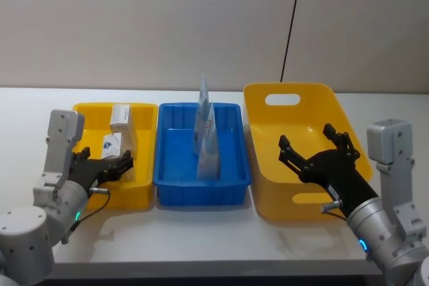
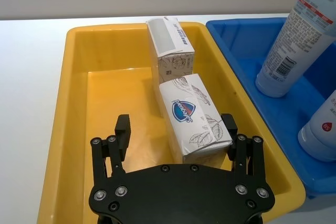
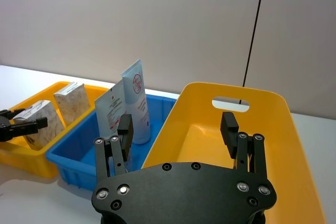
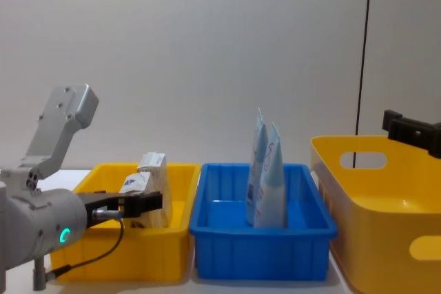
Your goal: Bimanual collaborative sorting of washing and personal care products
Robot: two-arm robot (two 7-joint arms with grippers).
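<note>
Head view: the left gripper [image 1: 115, 165] hangs low in the small yellow bin [image 1: 90, 108], its fingers wide apart and holding nothing. The white pack [image 1: 112, 144] lies just in front of it, and the beige box [image 1: 122, 122] stands behind the pack. The right gripper [image 1: 310, 142] hovers over the large yellow bin [image 1: 268, 199], also spread wide and holding nothing. Two pale-blue pouches [image 1: 209, 145] stand upright in the blue bin [image 1: 231, 189], between the two yellow ones.

Left wrist view: the near end of the pack sits between the open fingers [image 2: 229, 129], close against one of them and well apart from the other. I judge that the step is the handling of this pack inside its bin. Whether the gripper has to take it or to leave it, I cannot tell. To take it, the gripper should first centre itself on the pack, then close on the two long sides. To leave it, it should rise straight up, so that the near finger does not drag the pack against the box.

Right wrist view: I see nothing lying in the large bin under the open fingers.

Chest view: the pack and the box lean together above the rim of the small bin.

The count: one white pack, one beige box, two pouches, three bins.
</note>
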